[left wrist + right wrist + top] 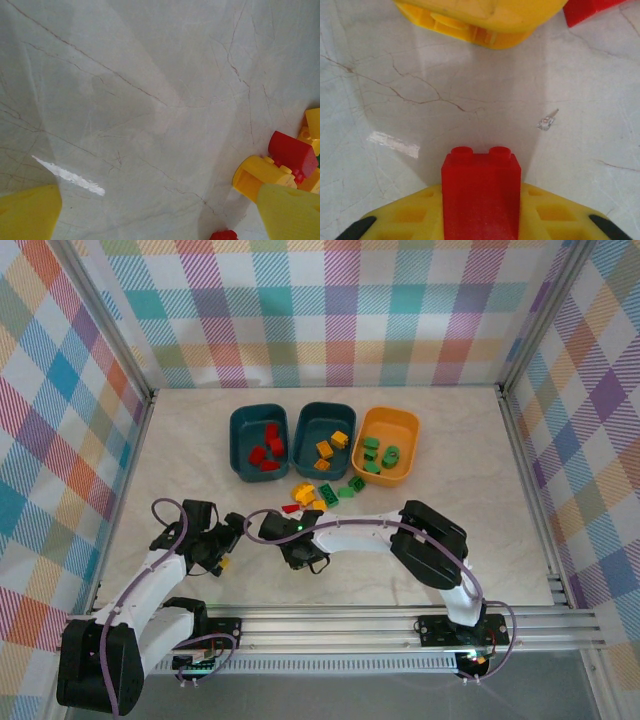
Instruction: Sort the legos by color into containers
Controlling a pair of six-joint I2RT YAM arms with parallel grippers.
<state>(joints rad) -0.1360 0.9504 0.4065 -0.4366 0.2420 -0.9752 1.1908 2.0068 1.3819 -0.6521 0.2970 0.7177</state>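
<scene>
From above, the three tubs stand in a row at the far side. The left teal tub [246, 430] holds red bricks, the middle teal tub [312, 420] yellow ones and the orange tub [410, 430] green ones. A few loose legos [322, 493] lie just in front of them. The right gripper [308, 560] sits near the middle of the table, on the near side of that loose pile. The reds' tub lies beyond it and a little to the left. The left gripper [226, 543] is just beside it, on its left.

The left wrist view shows that gripper [160, 215] spread wide, with only bare marble between its yellow fingers [290, 212]. A yellow brick [255, 175] and a red brick [292, 152] lie off to one side.

In the right wrist view, the gripper [481, 222] is clamped on a red two-stud brick [481, 185], studs pointing forward. A large yellow brick [480, 20] lies straight ahead. I'd say this arm's next move is to lift the brick over the pile to the left teal tub.
</scene>
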